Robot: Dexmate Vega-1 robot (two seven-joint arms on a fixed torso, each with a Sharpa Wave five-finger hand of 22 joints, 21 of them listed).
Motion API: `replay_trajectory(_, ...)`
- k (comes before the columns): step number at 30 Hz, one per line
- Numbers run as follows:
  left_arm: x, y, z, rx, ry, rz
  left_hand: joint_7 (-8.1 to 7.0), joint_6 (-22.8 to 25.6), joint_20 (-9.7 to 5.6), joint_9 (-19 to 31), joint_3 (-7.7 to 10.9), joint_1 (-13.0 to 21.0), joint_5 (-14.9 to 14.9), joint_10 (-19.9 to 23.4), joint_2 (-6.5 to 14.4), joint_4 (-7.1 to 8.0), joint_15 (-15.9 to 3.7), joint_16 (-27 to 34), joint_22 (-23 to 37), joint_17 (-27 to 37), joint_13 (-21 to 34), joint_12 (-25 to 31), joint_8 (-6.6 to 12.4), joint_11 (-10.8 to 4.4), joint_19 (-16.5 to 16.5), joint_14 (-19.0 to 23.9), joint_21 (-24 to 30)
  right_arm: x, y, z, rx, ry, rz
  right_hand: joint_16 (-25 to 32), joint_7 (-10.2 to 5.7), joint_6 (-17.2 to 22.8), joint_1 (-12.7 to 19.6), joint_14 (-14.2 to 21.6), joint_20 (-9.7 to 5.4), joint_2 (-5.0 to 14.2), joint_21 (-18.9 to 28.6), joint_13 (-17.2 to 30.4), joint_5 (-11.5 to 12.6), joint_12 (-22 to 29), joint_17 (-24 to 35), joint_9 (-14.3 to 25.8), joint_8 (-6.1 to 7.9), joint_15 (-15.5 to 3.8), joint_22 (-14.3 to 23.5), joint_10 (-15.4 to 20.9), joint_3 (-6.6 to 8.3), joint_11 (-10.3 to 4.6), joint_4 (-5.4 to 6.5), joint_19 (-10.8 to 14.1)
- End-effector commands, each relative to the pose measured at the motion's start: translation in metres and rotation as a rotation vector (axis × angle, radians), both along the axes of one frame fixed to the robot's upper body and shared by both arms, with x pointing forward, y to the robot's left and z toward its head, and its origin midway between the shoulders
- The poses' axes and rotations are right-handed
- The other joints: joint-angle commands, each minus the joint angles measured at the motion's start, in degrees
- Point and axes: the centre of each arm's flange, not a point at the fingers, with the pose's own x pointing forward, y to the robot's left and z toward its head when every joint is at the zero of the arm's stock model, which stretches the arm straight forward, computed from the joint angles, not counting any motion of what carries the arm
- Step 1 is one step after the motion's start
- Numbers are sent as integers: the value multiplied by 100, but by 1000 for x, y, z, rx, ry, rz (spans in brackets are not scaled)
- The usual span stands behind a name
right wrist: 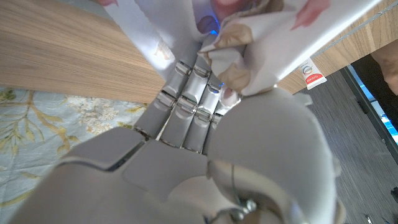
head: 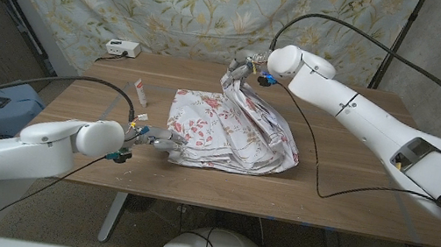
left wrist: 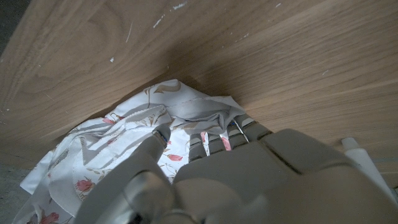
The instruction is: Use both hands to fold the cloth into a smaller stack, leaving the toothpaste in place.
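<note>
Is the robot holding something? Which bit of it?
Yes. The right hand holds the flowery cloth by its far corner, lifted off the table. The left hand grips the cloth's near left edge in its fingers.

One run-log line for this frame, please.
fold underway | right hand lifts floral cloth far corner | left hand holds near edge | toothpaste untouched

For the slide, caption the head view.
Right hand lifts a corner of the floral cloth; left hand pins its near edge; toothpaste alongside.
</note>
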Motion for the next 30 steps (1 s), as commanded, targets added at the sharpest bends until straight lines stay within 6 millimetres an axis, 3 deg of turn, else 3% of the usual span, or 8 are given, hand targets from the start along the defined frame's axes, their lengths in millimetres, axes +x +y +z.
replay_trajectory(1, 1, 2, 0, -2, 1, -2, -5, 38, 3, 12, 12, -9, -7, 51, -5, -22, 6, -1, 17, 9, 17, 8, 18, -13, 30, 64, -14, 3, 19, 1, -15, 14, 27, -5, 17, 12, 88, 53, 20, 14, 51, 14, 24, 3, 22, 15, 10, -138, 15, 52, -26, 21, -9, -12)
replay_trajectory(30, 1, -2, -5, -16, 7, -23, -13, 69, -12, 12, 14, 11, -7, 60, 1, -71, -1, -3, 17, 1, 17, 4, 21, -26, 39, 72, -14, 21, 62, 13, -37, 41, 63, -103, 36, -6, 144, 64, 29, 41, 146, 58, 21, -31, 81, 32, -13, -141, 8, 8, -102, 26, -11, -62)
